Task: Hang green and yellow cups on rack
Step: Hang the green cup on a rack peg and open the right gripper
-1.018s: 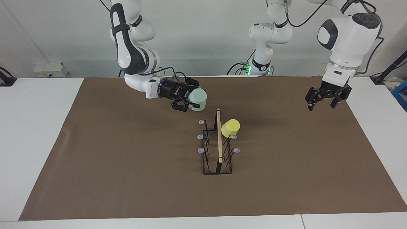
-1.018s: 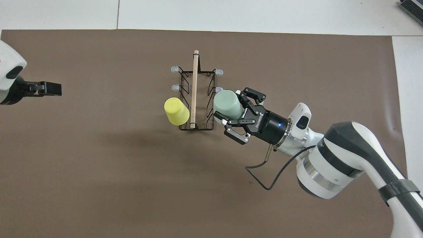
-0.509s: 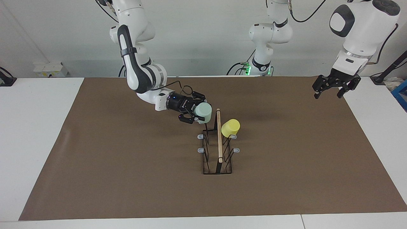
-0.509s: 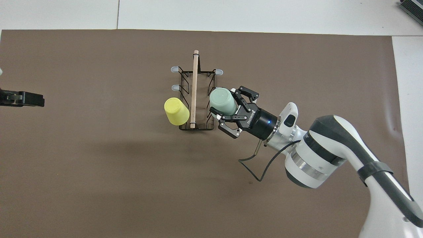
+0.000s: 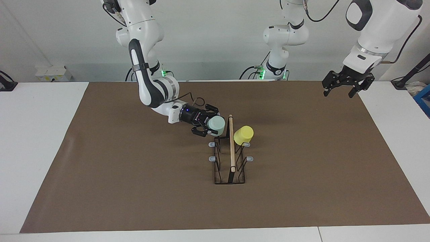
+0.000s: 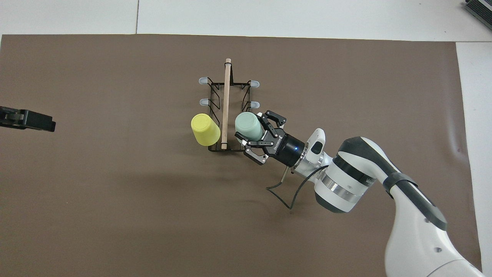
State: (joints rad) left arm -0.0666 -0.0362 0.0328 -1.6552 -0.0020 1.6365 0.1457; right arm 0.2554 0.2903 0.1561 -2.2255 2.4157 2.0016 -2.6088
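The right claw point(image 5: 209, 125) grips the green cup point(image 5: 216, 125) against the rack point(image 5: 231, 161). The yellow cup point(image 5: 243, 135) hangs there. The left claw point(image 5: 338, 88) waits, spread wide.

The green cup point(image 5: 216, 125) hid the rack point(image 5: 229, 168) peg nearest the robots on the right arm's side, so whether it sat on that peg could not be told. The yellow cup point(image 5: 243, 135) likewise covered its own peg. In the overhead view the picture's edge cut off the left gripper point(image 6: 29, 120), showing only its tips. The cups' mouths were out of sight.
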